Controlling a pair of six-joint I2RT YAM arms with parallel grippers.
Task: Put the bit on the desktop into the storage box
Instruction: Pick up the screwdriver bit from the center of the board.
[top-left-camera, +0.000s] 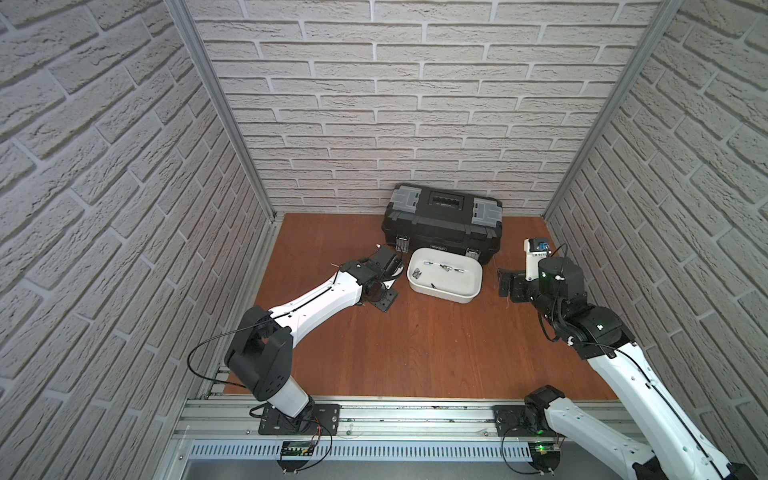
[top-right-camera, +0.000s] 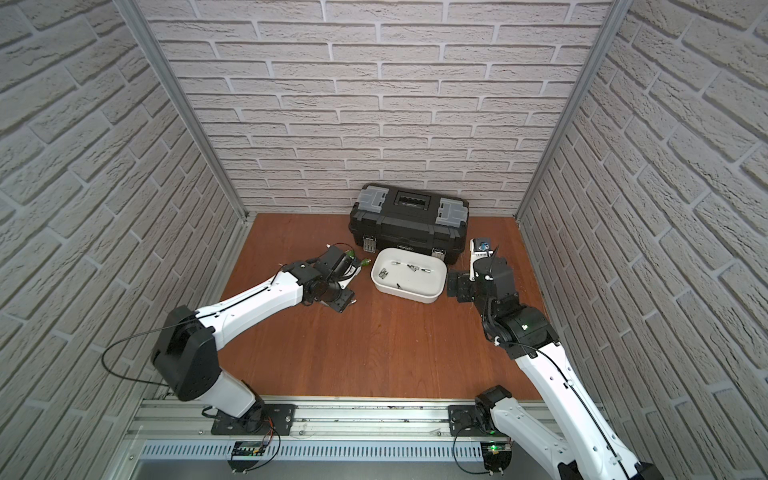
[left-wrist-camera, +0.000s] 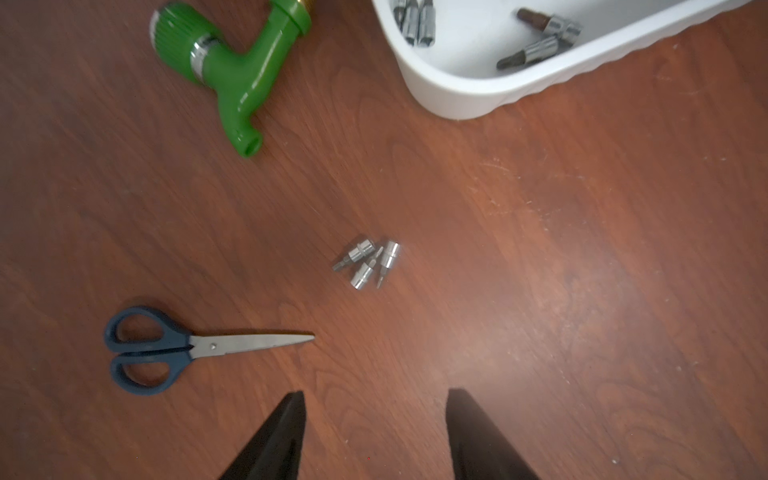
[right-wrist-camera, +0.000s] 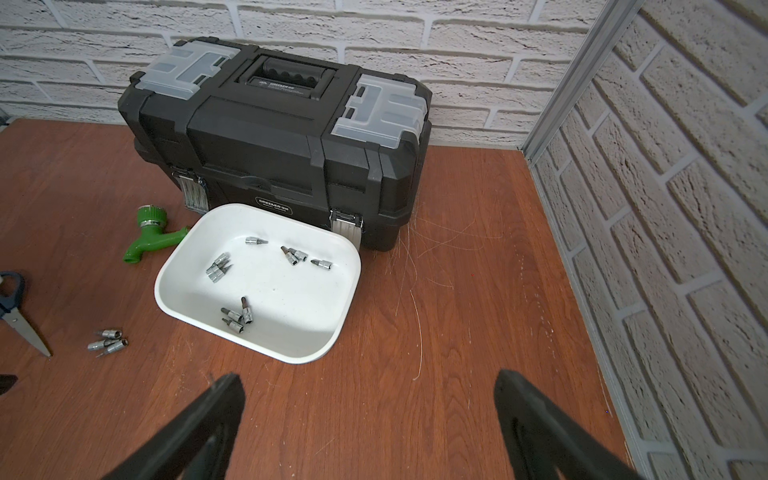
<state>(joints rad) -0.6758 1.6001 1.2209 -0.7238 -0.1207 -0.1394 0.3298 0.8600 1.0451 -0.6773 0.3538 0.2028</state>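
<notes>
1. Plainly, the left pincer (left-wrist-camera: 376, 411) hangs over the reddish-brown wood-grain surface (left-wrist-camera: 540, 291), its two black fingers (left-wrist-camera: 282, 432) apart with nothing between them.
2. Just ahead of its tips lie three small silver socket-ended bits (left-wrist-camera: 368, 264) in a tight cluster. They touch one another and lie flat on the surface, outside the tub.
3. Beside that cluster lie closed steel scissors with dark blue handles (left-wrist-camera: 166, 349). The blade tip points toward the cluster but stays apart from it.
4. Farther out sits the white rounded-corner plastic storage box (left-wrist-camera: 457, 99), low-walled and lidless, with several stored bits (left-wrist-camera: 536, 41) resting inside in loose groups.
5. A green plastic tap (left-wrist-camera: 237, 79) lies on its side near one corner of the box. Whether it touches the rim I cannot tell.
6. On the other side of the box, the right pincer (right-wrist-camera: 370, 382) is held above bare surface, fingers spread wide and empty.
7. Behind the box stands a black plastic toolbox with grey latches (top-left-camera: 442, 224), lid shut, against the brick-patterned back wall (top-left-camera: 415, 104).
</notes>
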